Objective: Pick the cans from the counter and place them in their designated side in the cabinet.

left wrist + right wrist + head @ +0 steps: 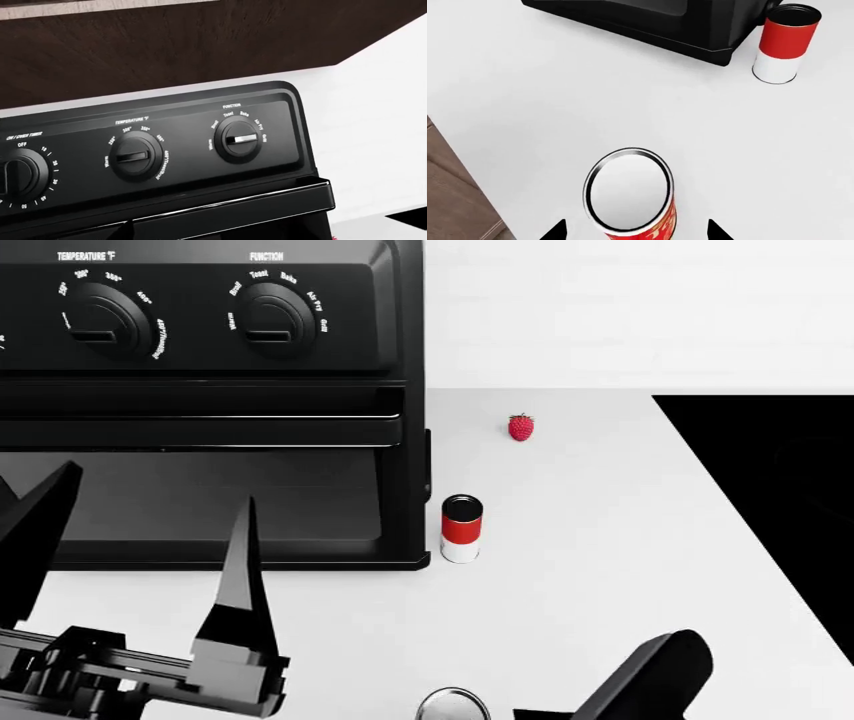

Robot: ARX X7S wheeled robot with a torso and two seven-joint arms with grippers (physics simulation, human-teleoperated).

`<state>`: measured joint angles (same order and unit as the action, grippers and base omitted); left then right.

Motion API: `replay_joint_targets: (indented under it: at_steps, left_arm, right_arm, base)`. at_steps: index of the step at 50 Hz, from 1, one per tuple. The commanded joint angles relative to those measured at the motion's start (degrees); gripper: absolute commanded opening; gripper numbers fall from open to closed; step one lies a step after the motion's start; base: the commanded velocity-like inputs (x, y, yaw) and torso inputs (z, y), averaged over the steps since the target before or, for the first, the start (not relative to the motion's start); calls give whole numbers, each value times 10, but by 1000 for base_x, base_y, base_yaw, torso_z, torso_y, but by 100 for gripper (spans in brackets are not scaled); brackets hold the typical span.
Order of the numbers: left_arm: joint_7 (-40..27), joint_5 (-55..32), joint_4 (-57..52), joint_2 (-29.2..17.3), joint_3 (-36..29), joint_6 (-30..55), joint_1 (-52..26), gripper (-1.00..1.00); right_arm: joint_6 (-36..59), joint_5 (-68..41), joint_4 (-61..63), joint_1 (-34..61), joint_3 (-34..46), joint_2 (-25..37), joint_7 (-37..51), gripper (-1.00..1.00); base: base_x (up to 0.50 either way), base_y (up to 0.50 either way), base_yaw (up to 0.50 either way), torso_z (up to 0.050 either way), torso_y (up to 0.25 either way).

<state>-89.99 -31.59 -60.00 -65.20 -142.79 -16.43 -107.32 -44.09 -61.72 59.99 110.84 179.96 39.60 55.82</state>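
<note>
The wider red can with its silver lid (630,197) stands upright on the near white table (560,100), just ahead of my right fingers (719,231), spread wide. Rigid, smooth, likely slippery: I'd squeeze mid-wall. My left fingers (240,570) gape, empty.

Black toaster oven (200,400), white wall (641,310), brown wood cabinet (167,45)

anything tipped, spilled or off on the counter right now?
Nothing tipped or spilled. Both cans stand upright on the counter: the red-and-white can by the toaster oven's front corner, the silver-lidded can just ahead of the right gripper's fingertips. Only oddity: a lone strawberry lying loose beside the oven.
</note>
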Motion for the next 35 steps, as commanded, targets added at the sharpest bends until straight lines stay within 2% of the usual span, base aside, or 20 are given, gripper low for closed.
replay_joint_targets:
  at_steps: [1,12,20,35]
  left_arm:
    - [0,8,0,-4,12,1,18,100]
    - [0,14,0,-7,32,3,45,100]
    - [0,22,0,-15,25,-5,43,100]
    - [0,24,0,-19,33,-7,53,100]
  right_arm:
    - [4,-27,0,14,-2,-10,-14,100]
    - [10,-66,-16,32,-42,-47,-4,100]
    - [21,-77,-19,6,-78,-88,12,100]
    - [4,-146,-52,22,-87,-97,-52,100]
  base:
    - [0,0,0,0,0]
    - [0,0,0,0,0]
    - [0,0,0,0,0]
    - [0,0,0,0,0]
